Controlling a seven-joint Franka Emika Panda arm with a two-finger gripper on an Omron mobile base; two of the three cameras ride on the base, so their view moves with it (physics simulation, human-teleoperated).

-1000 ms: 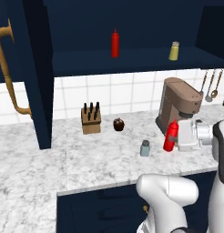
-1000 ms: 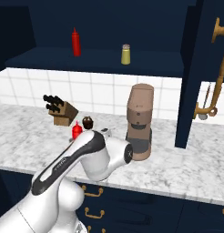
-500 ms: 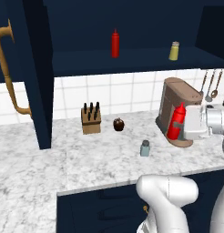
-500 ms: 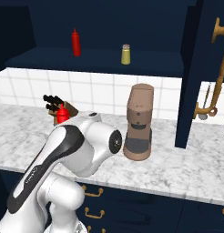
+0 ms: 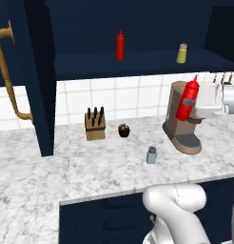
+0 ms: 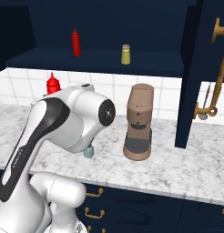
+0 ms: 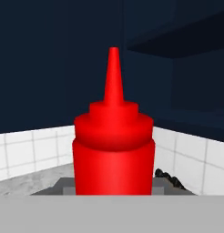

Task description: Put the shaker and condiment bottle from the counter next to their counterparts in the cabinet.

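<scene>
My gripper [image 5: 194, 107] is shut on the condiment bottle [image 5: 188, 99], a bright red squeeze bottle held upright in the air in front of the coffee machine. The bottle's cap [image 6: 52, 83] peeks out behind my arm, and the bottle [image 7: 113, 150] looms close in the hand view. On the counter [image 5: 90, 174] stands the pale blue-grey shaker [image 5: 151, 155], partly hidden by my arm in the right base view [image 6: 89, 152]. On the cabinet shelf [image 5: 85, 64] stand the counterparts: a darker red bottle [image 5: 120, 46] [image 6: 76, 42] and a yellowish shaker [image 5: 182, 53] [image 6: 126, 54].
A brown coffee machine [image 5: 181, 125] [image 6: 139, 122] stands just behind the held bottle. A knife block [image 5: 95, 125] and a small dark round thing [image 5: 123, 130] sit by the tiled wall. Cabinet doors with brass handles [image 5: 8, 76] [image 6: 216, 68] hang open at both sides.
My gripper has lifted the condiment bottle from counter height up and to the right, in front of the coffee machine. The shaker has stayed put.
</scene>
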